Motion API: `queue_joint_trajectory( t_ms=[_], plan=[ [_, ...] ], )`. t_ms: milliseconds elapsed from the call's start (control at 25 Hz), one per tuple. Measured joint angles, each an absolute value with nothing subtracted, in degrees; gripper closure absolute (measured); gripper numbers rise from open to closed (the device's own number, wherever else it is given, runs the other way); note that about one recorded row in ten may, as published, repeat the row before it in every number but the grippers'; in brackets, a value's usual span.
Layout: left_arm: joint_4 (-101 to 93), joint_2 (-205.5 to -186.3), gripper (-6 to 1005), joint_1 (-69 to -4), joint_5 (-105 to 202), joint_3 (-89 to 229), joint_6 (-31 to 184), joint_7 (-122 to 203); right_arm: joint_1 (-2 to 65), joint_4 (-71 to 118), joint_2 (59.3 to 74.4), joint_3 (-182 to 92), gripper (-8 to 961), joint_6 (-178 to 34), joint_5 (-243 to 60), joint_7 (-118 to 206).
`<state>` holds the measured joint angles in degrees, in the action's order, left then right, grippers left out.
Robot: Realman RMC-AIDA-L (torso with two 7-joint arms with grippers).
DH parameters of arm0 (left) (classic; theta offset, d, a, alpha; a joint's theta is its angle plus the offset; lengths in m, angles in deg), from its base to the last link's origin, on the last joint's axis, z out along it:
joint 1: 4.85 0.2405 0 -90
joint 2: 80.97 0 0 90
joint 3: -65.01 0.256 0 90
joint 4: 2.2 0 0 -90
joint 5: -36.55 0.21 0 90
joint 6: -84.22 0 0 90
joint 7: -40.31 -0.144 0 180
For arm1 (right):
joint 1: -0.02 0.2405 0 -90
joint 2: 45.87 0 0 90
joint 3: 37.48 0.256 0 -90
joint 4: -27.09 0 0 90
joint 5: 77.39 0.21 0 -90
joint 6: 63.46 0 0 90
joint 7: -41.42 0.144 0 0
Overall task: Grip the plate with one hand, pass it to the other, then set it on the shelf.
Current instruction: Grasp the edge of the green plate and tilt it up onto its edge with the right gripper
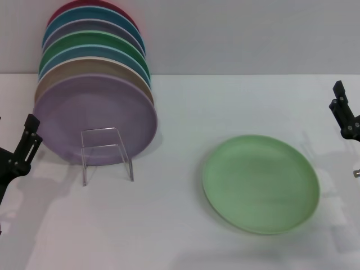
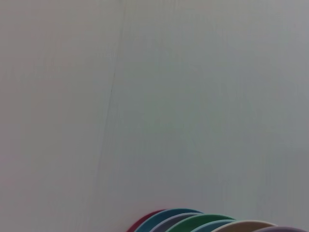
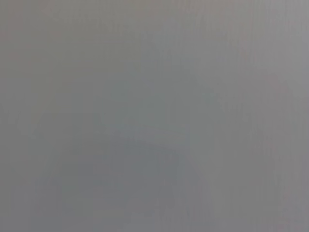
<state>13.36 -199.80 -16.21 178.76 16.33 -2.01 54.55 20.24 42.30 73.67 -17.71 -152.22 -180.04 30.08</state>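
Head view gives you the whole layout: the plate [image 1: 261, 184], a plain light green one, lies flat on the white desk [image 1: 169, 225] toward your right side, with nothing on it and nothing touching it. Well apart from it, on your left, stands the shelf [image 1: 105, 153], a small clear rack with a thin bent frame. A row of plates [image 1: 93, 73] stands on edge there, leaning back one behind another toward the wall. The front one is the lilac plate [image 1: 95, 120], and the clear frame shows in front of its lower part. Behind it you can see rims in tan, light blue, darker green, grey-lilac, blue and red at the very back.

Your left gripper [image 1: 19, 152] sits at the left edge of the picture, just beside the lilac plate's edge but not touching it, and holding nothing. Your right gripper [image 1: 344, 115] sits at the right edge, near the green plate's far side yet clear of it, also holding nothing. For both, the fingers are spread.

Left wrist view shows you only pale wall [image 2: 154, 96] and, along one edge, the tops of the stacked rims [image 2: 212, 223]. Right wrist view shows you a plain grey surface with no object to make out.
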Motion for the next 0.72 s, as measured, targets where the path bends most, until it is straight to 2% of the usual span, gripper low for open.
queue_joint_trajectory(
  t_ms=[720],
  plan=[
    [13.27, -199.89, 223, -16.15, 178.76, 16.69, -2.01, 54.55, 20.3, 43.2, 73.59, -17.65, 204, -152.52, -180.16, 23.65]
  ],
)
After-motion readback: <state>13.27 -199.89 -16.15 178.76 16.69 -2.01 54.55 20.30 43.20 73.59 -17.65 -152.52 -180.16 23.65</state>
